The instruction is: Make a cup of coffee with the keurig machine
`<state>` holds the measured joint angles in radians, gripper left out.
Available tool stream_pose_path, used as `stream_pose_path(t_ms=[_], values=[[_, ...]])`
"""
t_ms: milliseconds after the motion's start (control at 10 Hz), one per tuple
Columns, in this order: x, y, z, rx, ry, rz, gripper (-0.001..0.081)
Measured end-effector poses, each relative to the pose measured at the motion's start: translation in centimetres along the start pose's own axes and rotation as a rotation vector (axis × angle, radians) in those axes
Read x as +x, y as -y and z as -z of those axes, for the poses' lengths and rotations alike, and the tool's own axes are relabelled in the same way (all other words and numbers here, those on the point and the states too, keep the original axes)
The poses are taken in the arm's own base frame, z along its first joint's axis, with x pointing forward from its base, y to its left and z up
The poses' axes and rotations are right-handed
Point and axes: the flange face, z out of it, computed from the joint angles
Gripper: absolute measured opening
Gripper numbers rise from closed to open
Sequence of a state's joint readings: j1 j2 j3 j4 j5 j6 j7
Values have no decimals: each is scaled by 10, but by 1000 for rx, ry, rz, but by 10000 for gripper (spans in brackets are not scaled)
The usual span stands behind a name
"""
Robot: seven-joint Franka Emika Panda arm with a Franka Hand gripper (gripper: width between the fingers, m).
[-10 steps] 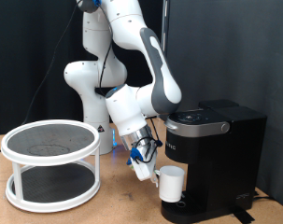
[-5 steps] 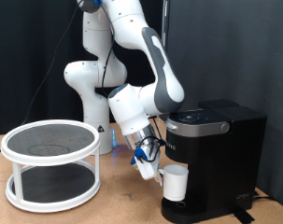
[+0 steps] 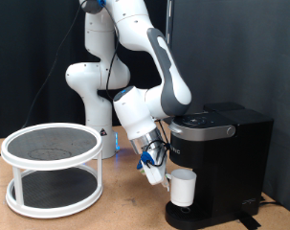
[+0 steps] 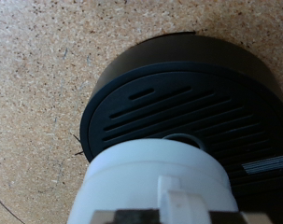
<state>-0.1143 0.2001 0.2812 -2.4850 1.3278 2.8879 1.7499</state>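
At the exterior view's left a white two-tier round stand (image 3: 52, 169) sits on the speckled table (image 3: 116, 213). The arm (image 3: 145, 67) rises at twelve o'clock from the stand's right edge and bends down toward the centre. Its gripper (image 3: 154, 173) grips the cup (image 3: 184, 189) by the side facing the exterior view's left, fingers closed on it. The cup stands upright over the round drip base (image 3: 188, 218), under the brew head of the keurig (image 3: 221, 163), which fills the exterior view's right with its lid down. In the wrist view the cup (image 4: 160, 177) hangs over the slotted black drip base (image 4: 169, 98); whether it touches is unclear
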Motion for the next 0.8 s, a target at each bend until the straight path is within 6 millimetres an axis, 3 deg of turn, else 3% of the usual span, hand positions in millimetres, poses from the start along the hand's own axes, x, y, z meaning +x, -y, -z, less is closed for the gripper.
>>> stream_pose_path(t_ms=[500, 600, 700, 800], values=[[0, 0, 0, 0, 0, -4, 7], [0, 0, 0, 0, -1, -5, 82], [1, 1, 0, 1, -1, -5, 265], [1, 1, 0, 1, -4, -3, 265]])
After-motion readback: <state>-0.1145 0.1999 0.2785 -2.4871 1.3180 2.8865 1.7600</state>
